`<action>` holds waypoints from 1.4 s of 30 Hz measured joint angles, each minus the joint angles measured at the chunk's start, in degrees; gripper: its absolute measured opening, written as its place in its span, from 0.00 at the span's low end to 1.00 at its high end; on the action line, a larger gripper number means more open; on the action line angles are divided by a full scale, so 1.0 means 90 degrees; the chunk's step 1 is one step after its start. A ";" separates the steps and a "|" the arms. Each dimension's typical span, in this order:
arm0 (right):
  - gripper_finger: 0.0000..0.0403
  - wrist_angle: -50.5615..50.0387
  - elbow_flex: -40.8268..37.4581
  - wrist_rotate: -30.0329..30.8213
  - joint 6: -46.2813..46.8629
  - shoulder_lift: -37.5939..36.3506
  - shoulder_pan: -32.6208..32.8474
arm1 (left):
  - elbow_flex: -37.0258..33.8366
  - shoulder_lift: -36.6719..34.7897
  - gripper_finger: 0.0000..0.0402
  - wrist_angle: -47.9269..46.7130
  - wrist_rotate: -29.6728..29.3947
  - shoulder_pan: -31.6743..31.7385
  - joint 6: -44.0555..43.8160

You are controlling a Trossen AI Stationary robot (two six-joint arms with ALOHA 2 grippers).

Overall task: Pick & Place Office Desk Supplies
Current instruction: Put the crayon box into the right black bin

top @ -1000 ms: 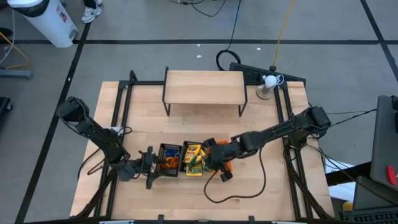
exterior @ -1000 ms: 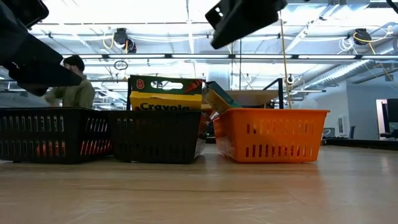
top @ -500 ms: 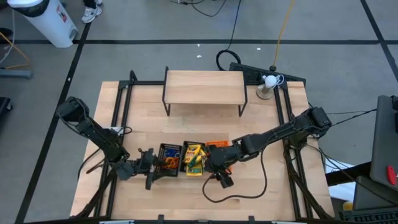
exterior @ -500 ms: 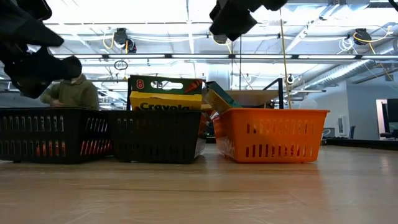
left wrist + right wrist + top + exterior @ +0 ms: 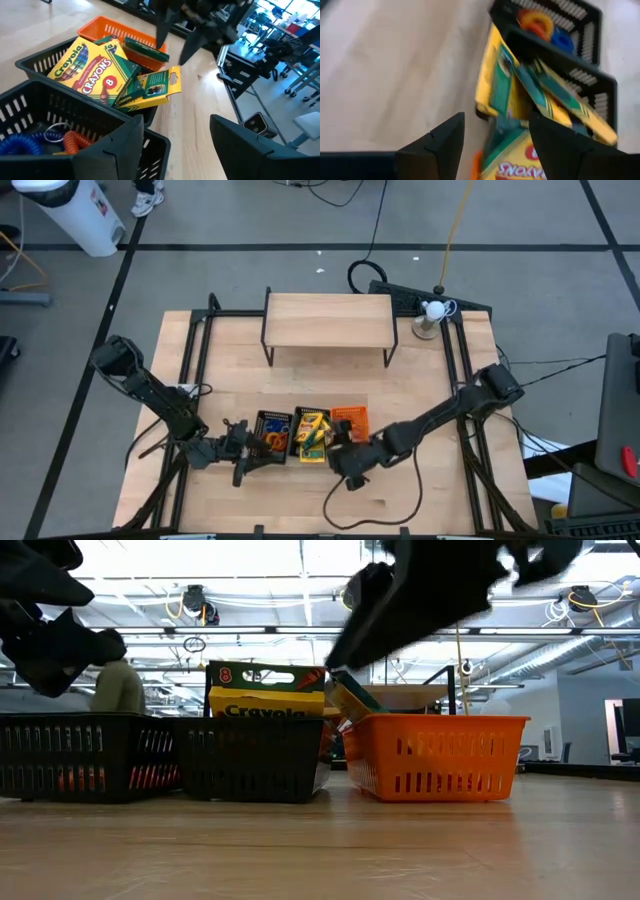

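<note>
Three mesh trays in a row on the desk point(image 5: 420, 390), near its middle.

Left black tray point(image 5: 271, 436): coiled bands, orange point(image 5: 70, 141) and blue point(image 5: 20, 142).

Middle black tray point(image 5: 312, 434): crayon boxes point(image 5: 95, 70) piled crosswise, one box point(image 5: 155, 90) tipped over the rim.

Orange tray point(image 5: 350, 420): one green crayon box point(image 5: 145, 50) leaning on its rim.

Left gripper point(image 5: 240, 452) sits at the left black tray's outer side, jaws wide, empty.

Right gripper point(image 5: 342, 464) is just in front of the middle and orange trays; jaws apart, holding nothing.
</note>
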 joint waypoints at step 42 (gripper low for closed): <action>0.52 0.0199 0.0005 0.2958 0.2552 0.0867 0.1346 | 0.0001 0.0002 0.57 0.0019 0.0497 -0.0005 0.0000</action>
